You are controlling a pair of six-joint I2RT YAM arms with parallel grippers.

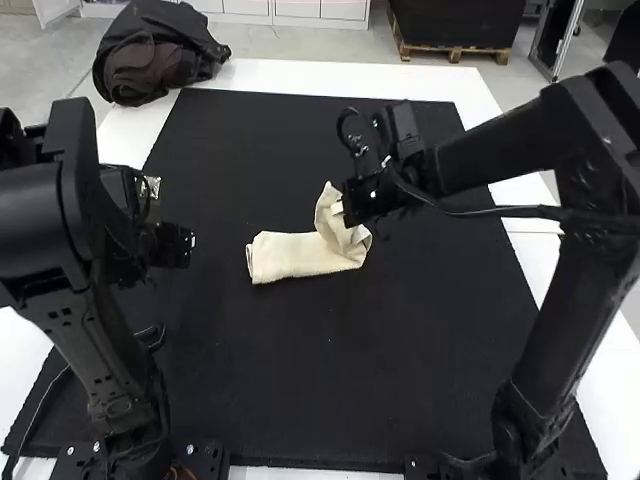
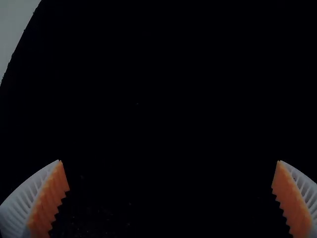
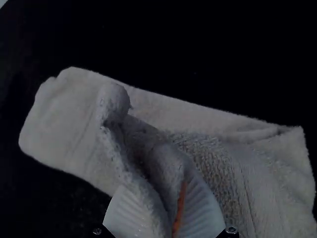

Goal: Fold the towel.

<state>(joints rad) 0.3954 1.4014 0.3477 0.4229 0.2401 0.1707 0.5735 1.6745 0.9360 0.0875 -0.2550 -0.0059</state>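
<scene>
High view: the towel (image 1: 297, 257) lay mid-mat as a narrow, folded strip on the black mat (image 1: 300, 400), one end lifted. At that end the right gripper (image 3: 157, 193) had its jaws closed on a raised layer, presumably to lay it over toward the other end as a further fold. The left gripper (image 2: 169, 161) hung well apart, jaws wide with nothing between them, perhaps leaving the fold room.
</scene>
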